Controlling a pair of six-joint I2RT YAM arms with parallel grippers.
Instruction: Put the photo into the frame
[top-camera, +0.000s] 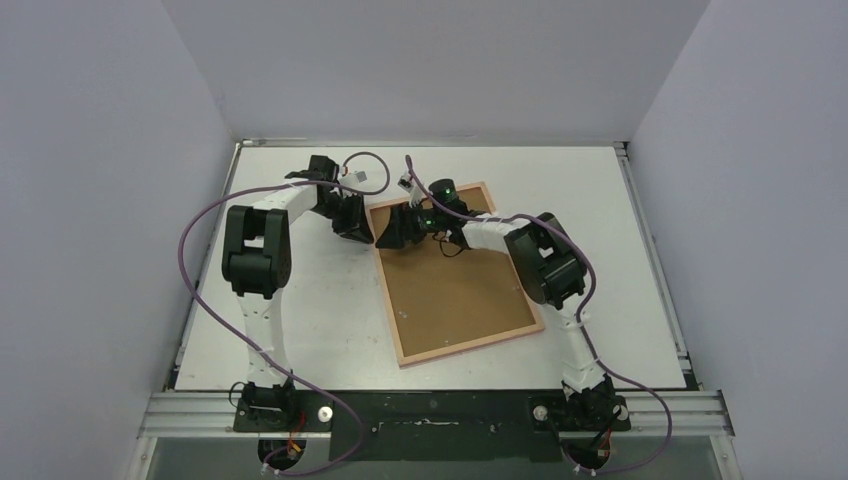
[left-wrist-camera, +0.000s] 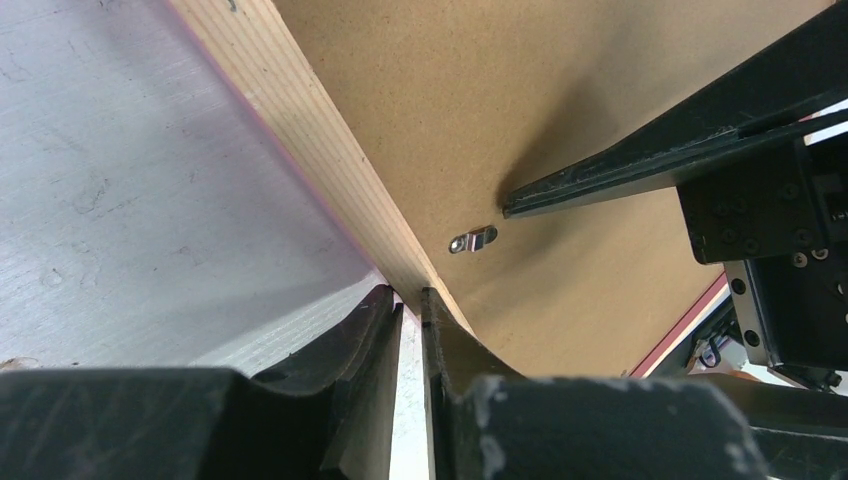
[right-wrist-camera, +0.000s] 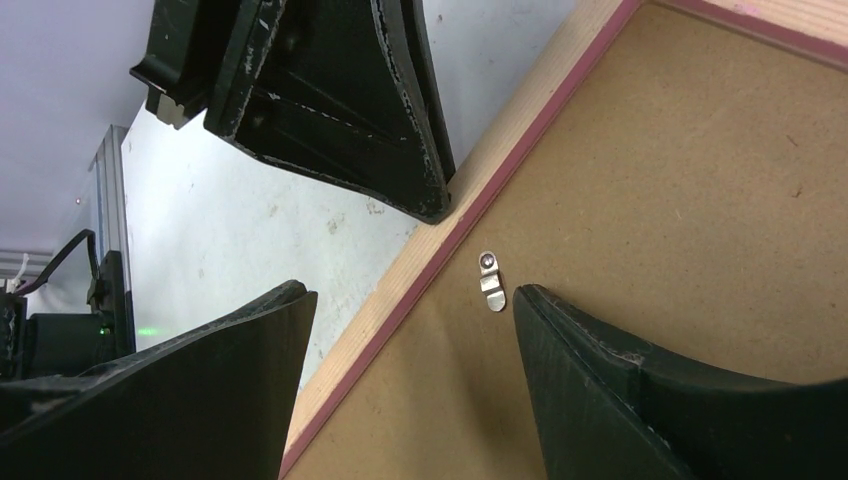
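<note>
Nearest, the left arm's base (top-camera: 262, 400) and the right arm's base (top-camera: 590, 398) sit bolted to the black rail (top-camera: 440, 425) at the near edge of the table (top-camera: 300, 340). Just beyond them the frame (top-camera: 470, 342) lies flat on the white tabletop, face down and turned somewhat askew. Its pink-edged pale wood border surrounds the brown hardboard backing panel (top-camera: 455, 290), which fills the opening; the photo does not show in any view. Farther on, both arms reach to the frame's far-left stretch. The right gripper (right-wrist-camera: 412, 290) stands over that edge with its jaws wide apart and nothing held. One finger (right-wrist-camera: 200, 390) hangs over the table outside the border and the other over the backing panel, with a small metal turn clip (right-wrist-camera: 491, 282) on the panel just beside the border between them. Facing it from the left, the left gripper (left-wrist-camera: 408, 297) has its fingers drawn together with only a thin pale slit between them, tips at the frame's wooden border; whether they pinch anything cannot be told. Beyond, the table runs on to the grey back wall (top-camera: 430, 70).
</note>
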